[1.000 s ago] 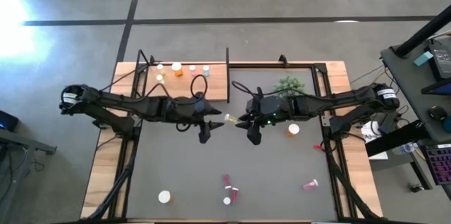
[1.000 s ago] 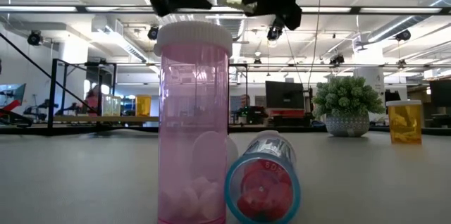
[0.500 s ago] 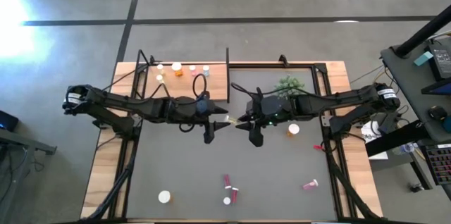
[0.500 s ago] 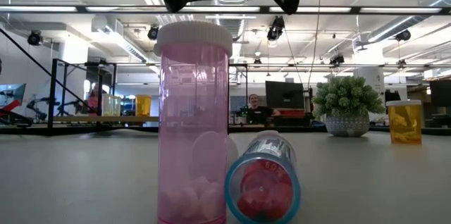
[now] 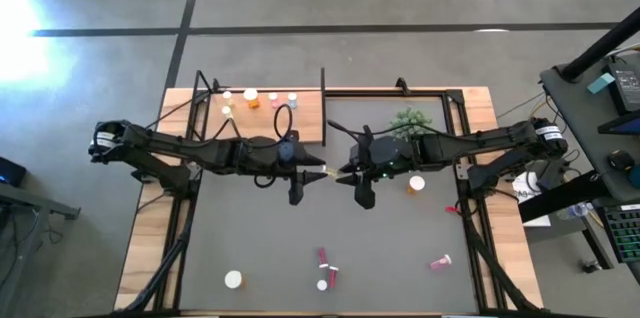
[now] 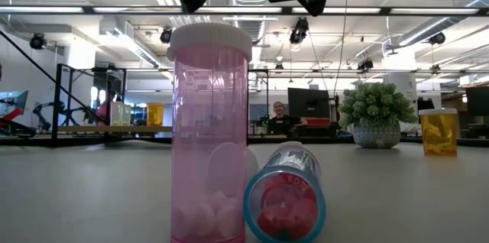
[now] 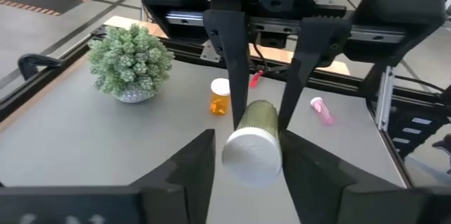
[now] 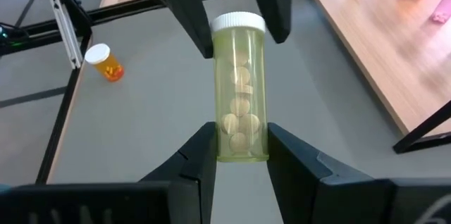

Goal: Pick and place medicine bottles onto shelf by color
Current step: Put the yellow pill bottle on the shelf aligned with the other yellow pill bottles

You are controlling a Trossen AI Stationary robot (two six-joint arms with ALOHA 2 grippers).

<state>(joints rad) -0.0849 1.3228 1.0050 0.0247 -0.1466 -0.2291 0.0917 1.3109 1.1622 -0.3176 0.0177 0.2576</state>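
Right tool (image 8: 239,155) closed on base of yellowish bottle (image 8: 239,86), held horizontal in the air above middle of grey surface (image 5: 260,238); pale tablets visible inside. Left tool (image 7: 248,155) closed around same bottle's white cap (image 7: 252,156), fingers (image 7: 189,168) flanking cap on both sides. Bottle thus gripped at both ends, suspended between the two tools, well clear of surface. In high view, left tool (image 5: 312,171) and right tool (image 5: 342,171) meeting nose to nose near centre, bottle (image 5: 327,170) between them.

Shelf (image 5: 262,118) at far left corner of surface, light wood, black post (image 5: 322,103) at its inner end. Several small bottles (image 5: 251,96) standing on shelf along far edge, orange and pale among them.

Orange bottle (image 5: 416,184) upright on surface just beside right arm. Green plant (image 5: 408,120) behind right arm, near far edge. Pink bottle (image 6: 210,132) upright at near edge, second pink bottle (image 6: 285,192) lying on its side touching it. Further pink bottle (image 5: 440,260) lying toward near right. White-capped bottle (image 5: 233,279) upright at near left.

Person (image 6: 276,118) seated in room beyond surface.
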